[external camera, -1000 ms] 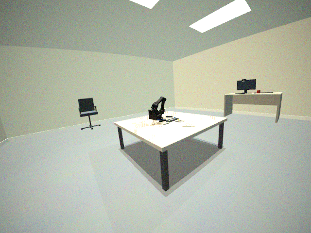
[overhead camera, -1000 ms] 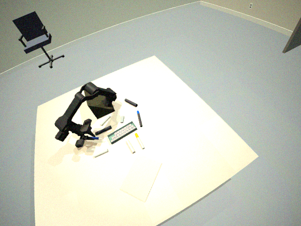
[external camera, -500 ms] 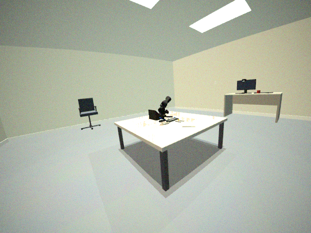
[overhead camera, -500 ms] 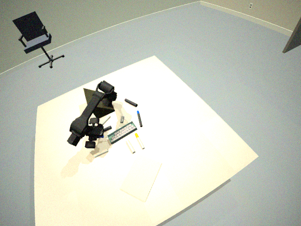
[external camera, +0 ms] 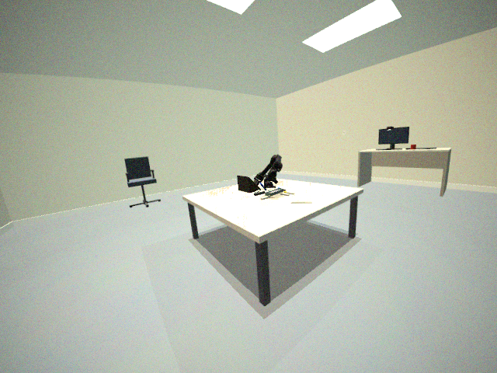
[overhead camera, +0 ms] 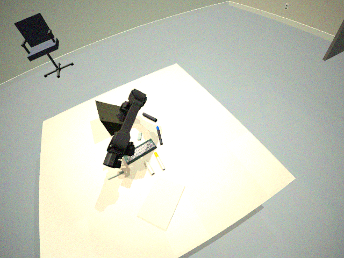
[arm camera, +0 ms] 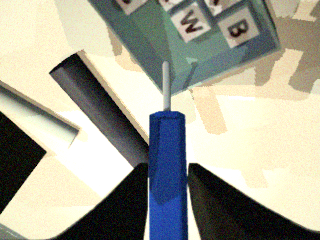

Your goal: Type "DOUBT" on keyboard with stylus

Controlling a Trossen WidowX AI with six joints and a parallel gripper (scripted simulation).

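One black robot arm (overhead camera: 129,119) (external camera: 268,167) stretches above a white table (overhead camera: 222,144) (external camera: 241,217), hiding the stylus (external camera: 262,186) (arm camera: 168,145) from the top view. The exterior view is too distant to show its blue body, but catches a distant monitor (external camera: 394,135). At the wrist, narrowed fingers grip the stylus, its pale tip pointing toward the keyboard (overhead camera: 141,151) (external camera: 275,192) (arm camera: 145,45) corner near W and B; contact cannot be told.

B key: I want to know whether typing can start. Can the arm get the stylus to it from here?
Probably yes: the arm holds the stylus, and nothing visible separates its tip from B. Height is hard to judge.
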